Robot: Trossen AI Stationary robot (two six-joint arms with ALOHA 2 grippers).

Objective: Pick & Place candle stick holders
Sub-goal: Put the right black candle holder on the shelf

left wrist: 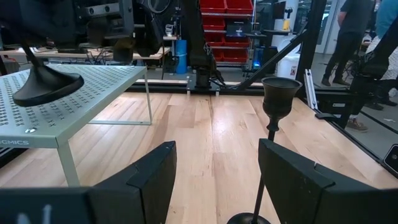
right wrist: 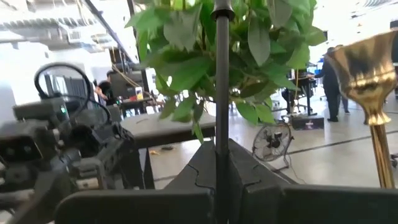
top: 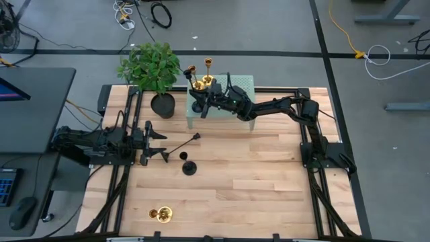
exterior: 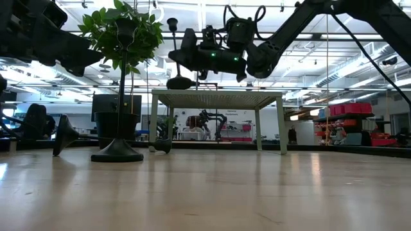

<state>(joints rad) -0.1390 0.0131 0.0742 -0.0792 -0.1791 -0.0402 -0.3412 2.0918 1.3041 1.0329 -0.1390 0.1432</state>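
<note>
My right gripper (top: 203, 102) is shut on a matte black candle stick holder (exterior: 174, 54) over the left end of the pale green perforated stand (top: 243, 86). Its round base (left wrist: 46, 84) is at the stand's top; whether it touches, I cannot tell. Two gold holders (top: 201, 82) stand at the stand's far left corner. My left gripper (top: 162, 144) is open and empty at the table's left. A black holder (top: 183, 144) lies on its side just in front of it. Another black holder (top: 189, 168) stands on its base. A gold holder (top: 161, 214) lies near the front edge. My right gripper pinches the black holder's thin stem (right wrist: 221, 134) between its two fingers, about midway up. The fingers come level from the table's right side and lie across the stem. The holder stands nearly upright, cup end (exterior: 172, 24) up, base (exterior: 180, 82) at the stand's top.
A black pot with a leafy green plant (top: 153, 67) stands at the far left, close beside the stand. The standing black holder (left wrist: 273, 99) is close in front of my left fingers. People stand in the room beyond the table (left wrist: 351, 37).
</note>
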